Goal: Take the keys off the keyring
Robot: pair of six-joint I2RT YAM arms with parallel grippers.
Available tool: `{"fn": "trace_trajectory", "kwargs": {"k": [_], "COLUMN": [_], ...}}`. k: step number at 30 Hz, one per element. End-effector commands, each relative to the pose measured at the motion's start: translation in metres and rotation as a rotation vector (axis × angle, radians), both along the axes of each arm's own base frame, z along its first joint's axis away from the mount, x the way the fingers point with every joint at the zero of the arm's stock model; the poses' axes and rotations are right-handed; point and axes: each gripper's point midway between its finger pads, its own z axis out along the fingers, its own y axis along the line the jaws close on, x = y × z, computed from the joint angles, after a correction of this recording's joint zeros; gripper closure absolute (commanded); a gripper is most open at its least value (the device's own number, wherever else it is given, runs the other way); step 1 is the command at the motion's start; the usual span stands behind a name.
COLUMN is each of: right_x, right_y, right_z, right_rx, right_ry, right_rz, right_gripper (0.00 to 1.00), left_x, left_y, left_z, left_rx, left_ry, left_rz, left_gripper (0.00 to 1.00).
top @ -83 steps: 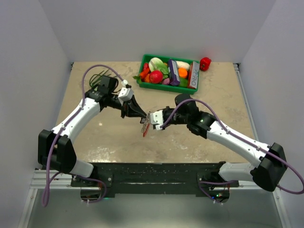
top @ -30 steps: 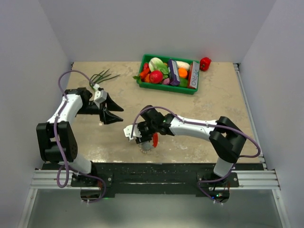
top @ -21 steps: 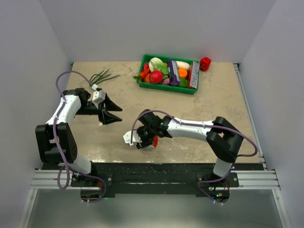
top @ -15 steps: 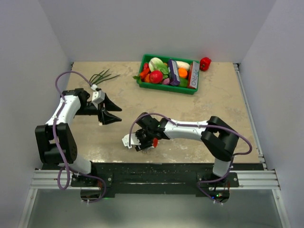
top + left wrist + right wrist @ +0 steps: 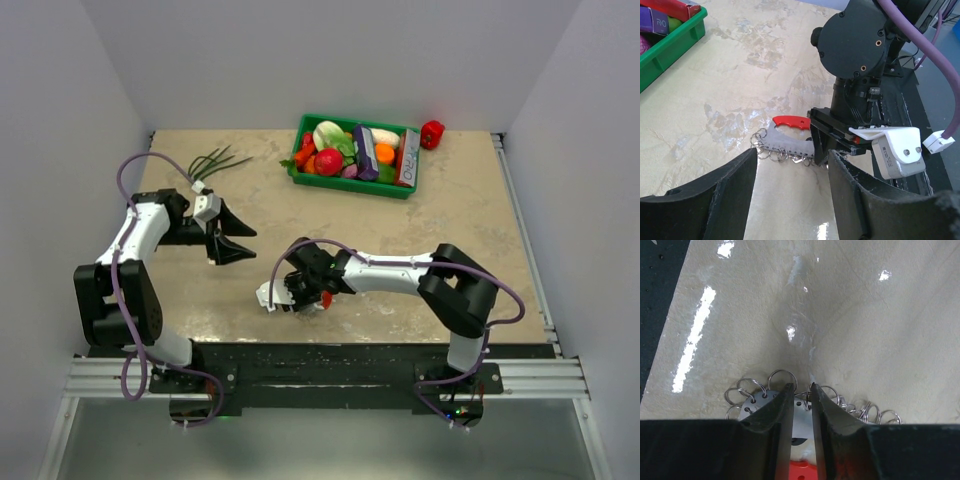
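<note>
The keyring [image 5: 785, 144] lies flat on the table, a grey curved plate edged with several thin silvery rings and carrying a red tag [image 5: 790, 121]. My right gripper [image 5: 800, 386] points down onto it, jaws narrowed to a slim gap astride one ring [image 5: 782, 376] at the plate's edge [image 5: 757, 402], not pinching it. In the top view this gripper [image 5: 298, 300] covers the bunch, and only the red tag [image 5: 326, 297] shows. The keys are too small to tell apart among the rings. My left gripper [image 5: 245, 242] hangs open and empty to the left, apart from the bunch [image 5: 792, 165].
A green bin [image 5: 300, 172] of toy food stands at the back, with a red pepper [image 5: 432, 133] beside it. Green chives [image 5: 215, 160] lie at the back left. The black base rail [image 5: 320, 365] runs along the near edge.
My right gripper has come down to the table with the keyring under it and opened its jaws slightly from shut. The left arm has stayed still for the last second.
</note>
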Motion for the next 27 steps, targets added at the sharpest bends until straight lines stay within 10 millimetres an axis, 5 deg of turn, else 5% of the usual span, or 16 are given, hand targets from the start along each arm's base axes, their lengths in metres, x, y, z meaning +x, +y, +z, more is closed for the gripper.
{"fn": "trace_trajectory", "kwargs": {"k": [1,6,17,20,27], "right_x": [0.01,0.009,0.004,0.013,0.026], "right_y": [0.01,0.01,0.018,0.018,0.007], "right_z": [0.006,0.008,0.057,0.065,0.05], "right_rx": [0.012,0.014,0.094,0.103,0.071], "right_ry": [-0.034,-0.032,-0.015,-0.053,-0.094], "right_rz": [-0.012,-0.016,-0.009,-0.033,-0.05], "right_gripper": [0.81,1.0,1.0,0.87,0.83], "left_x": [0.004,0.004,0.013,0.014,0.011], "left_y": [-0.004,-0.004,-0.002,-0.001,-0.002], "left_z": [0.03,0.029,0.031,0.03,0.031], "left_rx": [-0.126,-0.117,-0.103,-0.103,-0.101], "left_ry": [-0.083,-0.091,-0.058,-0.054,-0.064], "left_rz": [0.029,0.027,0.026,0.027,0.027], "left_gripper": [0.37,0.37,0.37,0.37,0.37]}}
